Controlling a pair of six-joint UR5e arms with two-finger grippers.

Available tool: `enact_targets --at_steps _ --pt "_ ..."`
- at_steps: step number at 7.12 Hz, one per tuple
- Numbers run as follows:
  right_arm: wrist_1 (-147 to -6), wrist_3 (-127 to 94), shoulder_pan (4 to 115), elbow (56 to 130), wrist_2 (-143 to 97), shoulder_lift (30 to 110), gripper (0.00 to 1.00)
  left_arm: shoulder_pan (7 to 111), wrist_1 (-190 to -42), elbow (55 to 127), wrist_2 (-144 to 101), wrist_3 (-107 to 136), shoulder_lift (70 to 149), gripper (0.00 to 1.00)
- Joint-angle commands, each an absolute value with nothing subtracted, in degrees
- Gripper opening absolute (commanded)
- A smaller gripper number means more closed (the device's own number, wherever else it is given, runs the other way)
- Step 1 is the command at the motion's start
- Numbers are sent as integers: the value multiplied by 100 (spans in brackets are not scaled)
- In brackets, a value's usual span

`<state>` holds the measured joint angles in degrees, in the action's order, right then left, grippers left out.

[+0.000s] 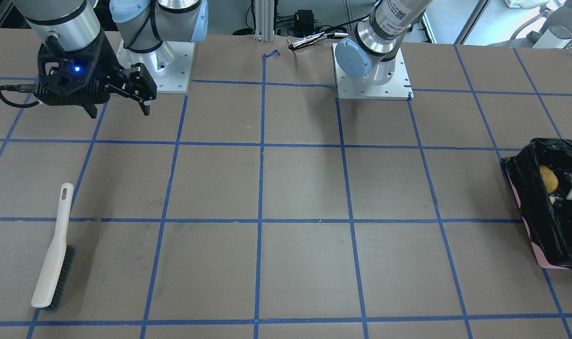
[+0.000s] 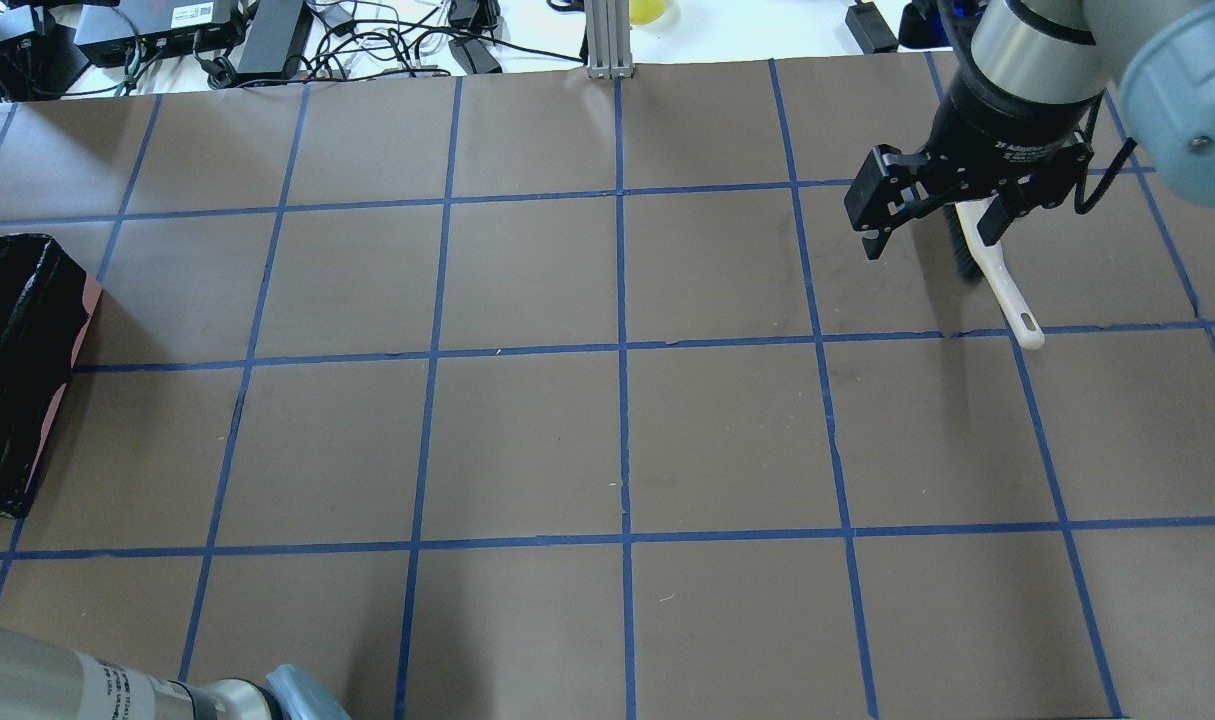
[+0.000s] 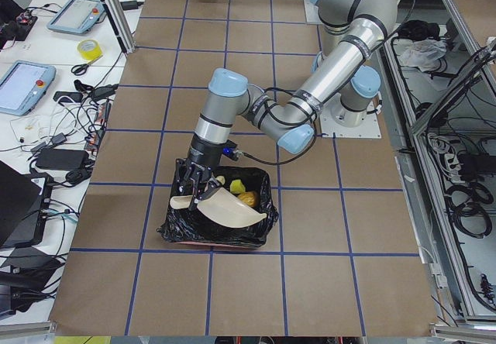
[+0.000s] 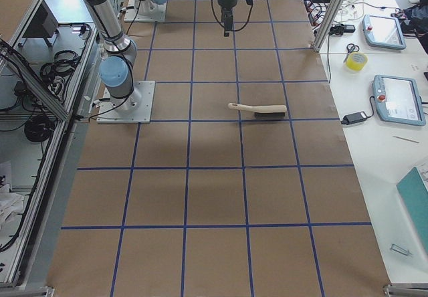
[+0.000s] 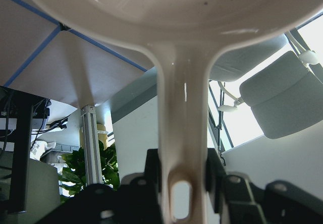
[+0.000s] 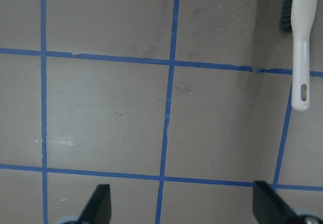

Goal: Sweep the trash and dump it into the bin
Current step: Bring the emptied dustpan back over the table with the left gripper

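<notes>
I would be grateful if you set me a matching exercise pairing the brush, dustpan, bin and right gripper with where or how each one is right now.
Things:
1. brush
2. dustpan
3. bin
4. right gripper

States:
A. open and empty, above the table
B. lying on the table, nothing touching it
C. black-lined, with trash inside
D. held tilted over the bin

Pairs: 1-B; 2-D; 3-C; 4-A

One bin (image 1: 526,188), one dustpan (image 3: 229,208), one brush (image 1: 55,249), one lump (image 1: 548,179), one sponge (image 3: 236,183).
</notes>
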<state>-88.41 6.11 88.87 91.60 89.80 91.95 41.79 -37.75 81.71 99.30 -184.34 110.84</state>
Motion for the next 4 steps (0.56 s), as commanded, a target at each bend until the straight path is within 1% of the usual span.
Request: enact_targets --at_steps 1,2,4 --pt "-8842 615 8886 9167 8991 9193 100 4201 -6072 6975 9774 -17907 11223 7" --pt "-8842 607 8886 9193 8983 9193 100 4210 -6700 6752 9539 -17433 11224 6" --pt "-8842 606 8894 9211 9000 9193 100 4620 -7459 6724 9221 -16379 11189 6"
